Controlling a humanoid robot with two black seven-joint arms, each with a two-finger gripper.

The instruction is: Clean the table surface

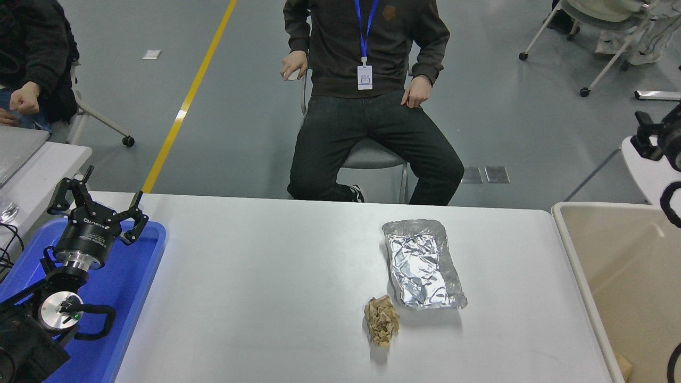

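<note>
— Well, what is the wide white thing in the middle?

— The table surface [255, 298]: a plain, matte white slab with rounded far corners, filling the lower half of the view from the blue tray [135, 276] at the left to the beige bin [572, 250] at the right.

— What lies on it?

— Right of centre, a crumpled foil tray [423, 264], long axis running away from the robot. Just beside its near left corner sits a small wad of brown paper [381, 321]; I cannot tell whether the two touch.

— And the open room?

— The whole left and middle stretch is bare white, as is the near strip in front of the wad. The bin's rim stands right against the right edge; the blue tray overlaps the left edge.

— The arms?

— The left gripper [98, 205] hangs over the blue tray's far end, fingers [137, 219] spread apart, grasping nothing. The right gripper [657, 138] shows only as a black part at the right edge, above the bin; whether it is spread or clenched I cannot tell.

— Anyone nearby?

— A person [367, 80] sits on a chair beyond the far edge, hands at the sides.
</note>
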